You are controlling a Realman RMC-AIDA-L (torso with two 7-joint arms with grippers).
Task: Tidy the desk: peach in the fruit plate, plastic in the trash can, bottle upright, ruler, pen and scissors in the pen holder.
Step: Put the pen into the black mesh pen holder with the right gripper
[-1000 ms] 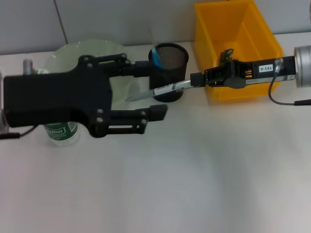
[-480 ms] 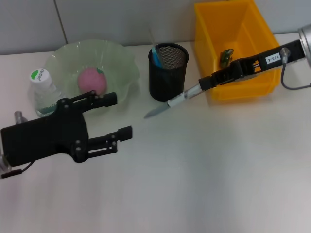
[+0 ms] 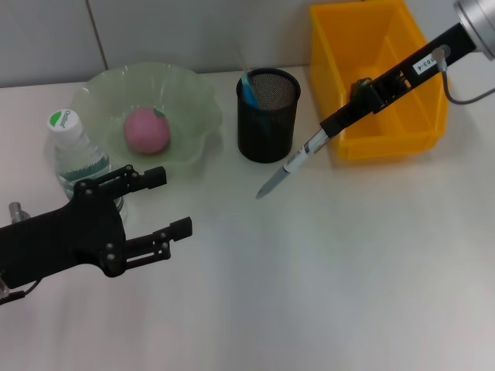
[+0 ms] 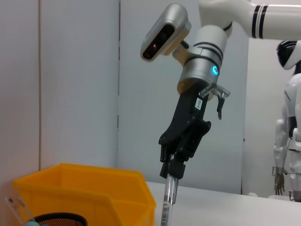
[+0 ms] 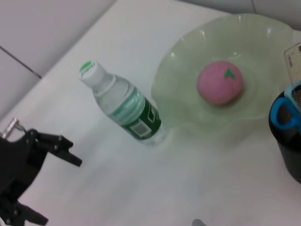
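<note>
Tabletop point(image 3: 325, 294): plain white.
Fruit plate point(image 3: 104, 93): pale green, translucent.
Peach point(image 3: 147, 130): pink, small green leaf mark.
Bottle point(image 3: 73, 151): clear, green label, white cap with a green patch.
Pen holder point(image 3: 267, 124): black mesh.
Scissors point(image 3: 247, 87): light blue, showing at the holder's rim.
Trash can point(image 3: 379, 77): bright yellow.
Plastic point(image 3: 360, 86): dark green.
Pen point(image 3: 288, 166): grey-silver.
Left gripper point(image 3: 172, 202): black.
Right gripper point(image 3: 329, 130): black, white label strip.

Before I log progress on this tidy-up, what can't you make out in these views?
- Ruler: only a corner shows in the right wrist view; the frame edge cuts it.
- Plastic in the trash can: head view, the right end effector and arm cover it.
- Scissors: handles only; the pen holder hides the blades.
- Pen: its upper end is inside the grip.
</note>
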